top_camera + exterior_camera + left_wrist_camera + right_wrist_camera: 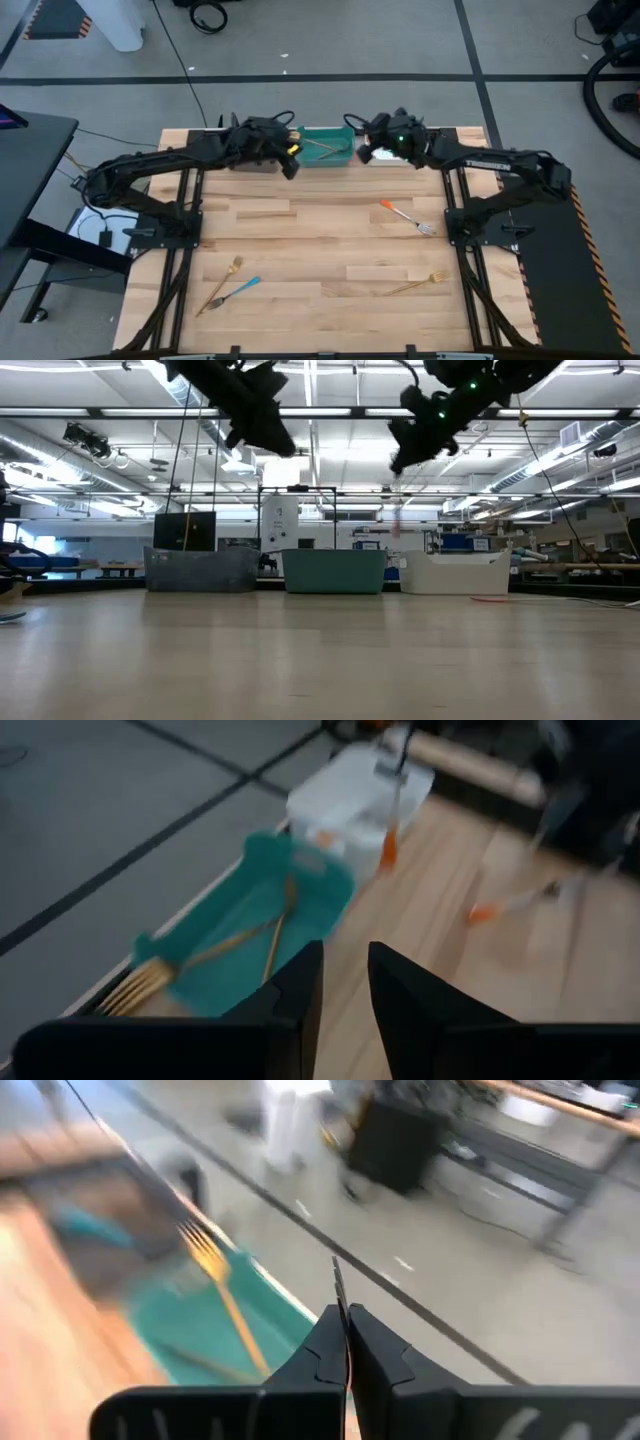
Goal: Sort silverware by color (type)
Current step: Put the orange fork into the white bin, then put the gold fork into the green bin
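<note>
A: Left end effector (345, 958)?
B: Hanging released, fingers standing apart, above the 12 o'clock edge of the surface (320, 230), over the seam between the gray bin (200, 570) and the teal bin (345, 135). Nothing is sitting between its fingers.

A: Right end effector (344, 1320)?
B: Clenched, gripping an orange-handled utensil (388, 838) by its thin silver end. The utensil is hanging handle-down over the white bin (340, 795), at about 1 o'clock.

A: What is lying in the teal bin?
B: Gold forks (235, 945), crossing each other. One has its tines over the bin's left edge.

A: Loose silverware?
B: An orange-handled fork (404, 216) is lying at 3 o'clock. A single gold fork (420, 284) is lying at 5 o'clock. At 7 o'clock a second gold fork (226, 279) and a blue-handled utensil (240, 289) are lying just beside each other, possibly touching.
</note>
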`<control>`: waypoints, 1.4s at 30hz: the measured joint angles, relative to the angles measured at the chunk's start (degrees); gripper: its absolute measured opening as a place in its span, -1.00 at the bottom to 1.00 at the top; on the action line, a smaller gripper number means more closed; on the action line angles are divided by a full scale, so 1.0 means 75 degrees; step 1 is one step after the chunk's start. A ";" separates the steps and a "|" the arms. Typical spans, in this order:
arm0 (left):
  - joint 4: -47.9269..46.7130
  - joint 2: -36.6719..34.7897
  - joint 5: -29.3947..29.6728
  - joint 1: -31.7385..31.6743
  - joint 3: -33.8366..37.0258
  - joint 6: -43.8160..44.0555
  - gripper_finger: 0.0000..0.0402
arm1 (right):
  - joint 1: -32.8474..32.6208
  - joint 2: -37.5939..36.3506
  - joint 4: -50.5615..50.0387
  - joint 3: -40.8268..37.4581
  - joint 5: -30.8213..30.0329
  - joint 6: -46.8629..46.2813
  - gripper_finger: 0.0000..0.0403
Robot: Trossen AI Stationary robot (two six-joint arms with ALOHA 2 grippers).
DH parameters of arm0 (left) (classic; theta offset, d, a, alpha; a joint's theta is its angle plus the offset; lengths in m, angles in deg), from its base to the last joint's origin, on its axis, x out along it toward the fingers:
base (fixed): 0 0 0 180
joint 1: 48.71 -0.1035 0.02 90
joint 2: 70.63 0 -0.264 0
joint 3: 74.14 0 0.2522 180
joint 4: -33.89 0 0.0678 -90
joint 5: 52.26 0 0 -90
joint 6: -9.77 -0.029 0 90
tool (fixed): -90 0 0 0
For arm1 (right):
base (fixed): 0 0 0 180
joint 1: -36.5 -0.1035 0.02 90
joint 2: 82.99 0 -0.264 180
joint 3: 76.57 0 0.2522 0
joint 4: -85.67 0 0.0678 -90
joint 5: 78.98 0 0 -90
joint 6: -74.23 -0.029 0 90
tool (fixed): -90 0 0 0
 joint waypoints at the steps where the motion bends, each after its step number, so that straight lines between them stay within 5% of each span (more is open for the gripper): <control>1: -0.0297 -0.0046 0.0001 -0.0021 0.0000 -0.0095 -0.54 | 0.0146 -0.0089 -0.0390 0.0000 -0.0141 0.0238 -0.98; 15: -0.1718 0.0023 0.0073 -0.0066 0.0012 -0.0180 -0.54 | 0.2256 0.0568 -0.1970 0.0000 0.0136 0.2919 -0.95; 27: -0.3853 0.0023 0.0084 -0.0226 0.0012 -0.0174 -0.53 | 0.2618 0.1787 -0.2235 0.0000 -0.0159 0.3147 -0.60; 36: -0.5813 0.0023 0.0070 -0.0209 0.0012 0.1578 -0.53 | 0.2613 0.1402 -0.1950 0.0000 -0.0538 0.3541 -0.52; 42: -0.7457 0.0023 -0.0622 0.0038 0.0012 0.2955 -0.53 | 0.2539 0.0583 -0.1888 0.0000 -0.1178 0.3448 -0.52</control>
